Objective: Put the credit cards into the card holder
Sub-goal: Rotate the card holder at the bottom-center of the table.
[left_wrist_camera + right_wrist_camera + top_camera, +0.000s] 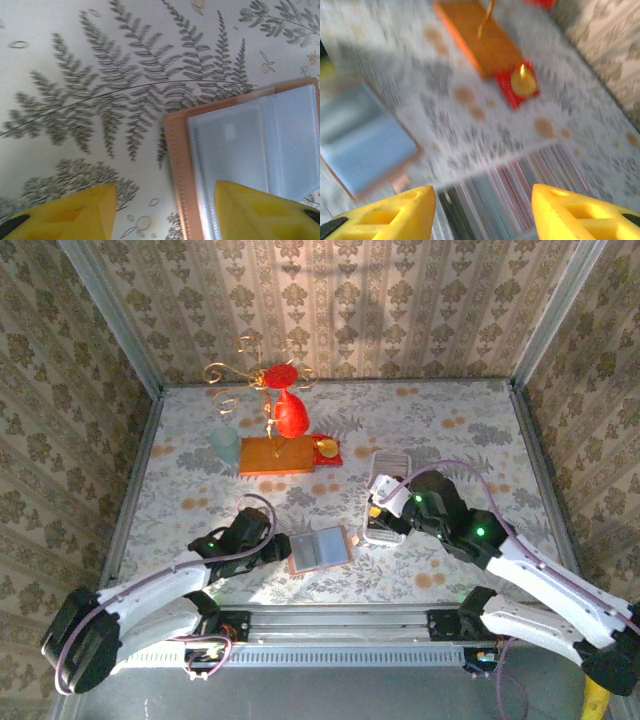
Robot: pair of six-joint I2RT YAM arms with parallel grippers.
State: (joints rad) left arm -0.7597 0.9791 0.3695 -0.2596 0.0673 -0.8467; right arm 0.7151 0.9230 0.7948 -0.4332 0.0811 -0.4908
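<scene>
step: fetch a card | right claw: spread, empty, over the cards, just right of the card holder | left claw: spread, empty, astride the open holder's left edge | tip: pinch one card only; left pins the holder flat

From the left wrist, the holder runs off the right and bottom edges, and a yellow finger covers its lower part. The right wrist picture is smeared: the cards blur into stripes, and the holder is soft and cut off at the left. From above, the right arm hides the tray's middle.
</scene>
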